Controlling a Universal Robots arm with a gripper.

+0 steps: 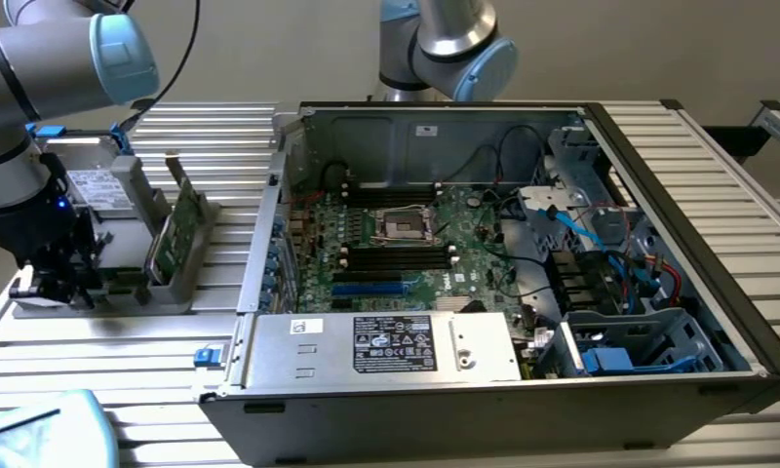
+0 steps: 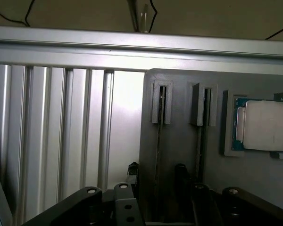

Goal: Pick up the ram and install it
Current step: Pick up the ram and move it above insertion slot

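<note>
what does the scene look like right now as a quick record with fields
gripper: low over the grey holder, on the exterior view's left of the computer case
ram: edge-on in a holder slot, in line with the gripper, not lifted
cpu chip: flat in a recess of the holder
motherboard: bare inside the open case
task state: ram not yet installed

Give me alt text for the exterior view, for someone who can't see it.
A robot arm's tool is down at a grey parts holder at the exterior view's left, where a green circuit card stands upright. Beside it on the slatted metal table sits an open computer case, motherboard exposed.
</note>
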